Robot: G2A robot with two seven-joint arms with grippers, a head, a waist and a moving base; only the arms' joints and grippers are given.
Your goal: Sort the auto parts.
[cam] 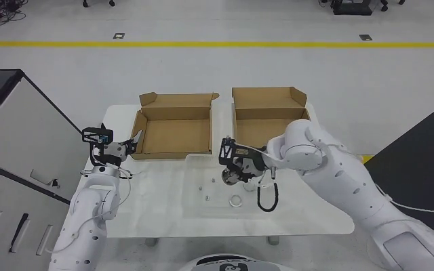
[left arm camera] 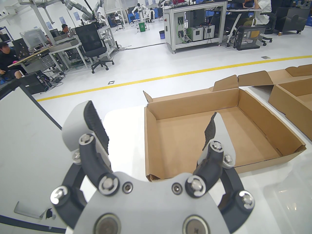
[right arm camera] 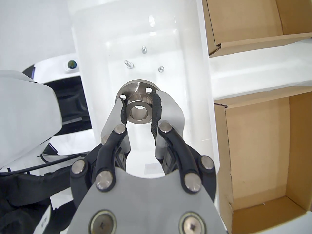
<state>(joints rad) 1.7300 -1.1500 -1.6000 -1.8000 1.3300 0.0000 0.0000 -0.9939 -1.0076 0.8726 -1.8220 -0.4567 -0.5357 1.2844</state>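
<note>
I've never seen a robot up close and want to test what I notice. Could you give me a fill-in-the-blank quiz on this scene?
1. The right gripper has its fingers ___ on the metal flange.
2. The left gripper has its fingers ___.
3. The cardboard box by the left gripper holds ___.
4. The small bolts lying loose in the clear tray number ___.
Missing words: shut; open; nothing; three.

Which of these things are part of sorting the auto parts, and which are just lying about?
Job in hand:
flange, held in the right claw
three bolts
ring
tray
left box
right box
left claw, open beside the left box

Lying about:
office chair
green bin
</note>
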